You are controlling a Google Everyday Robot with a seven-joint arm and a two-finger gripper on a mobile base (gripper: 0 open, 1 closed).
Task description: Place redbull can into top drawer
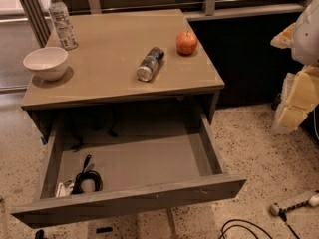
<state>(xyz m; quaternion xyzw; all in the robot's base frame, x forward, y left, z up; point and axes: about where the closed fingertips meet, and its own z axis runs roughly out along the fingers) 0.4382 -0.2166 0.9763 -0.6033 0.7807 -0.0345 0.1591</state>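
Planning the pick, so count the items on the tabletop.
4: water bottle back left; bowl front left; redbull can lying near the middle; apple just behind-right of it. Nothing seems hidden. The tool sits off the table, at the view's right edge.

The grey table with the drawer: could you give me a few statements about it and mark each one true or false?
1. The redbull can lies on its side on the table. True.
2. The top drawer is shut. False: it is pulled open.
3. The claw is holding the can. False: the claw is at the right edge of the view, beside the table and apart from the can.
4. An apple sits on the table near the can. True.
5. The drawer has nothing in it. False: a black cable lies near its front left corner.
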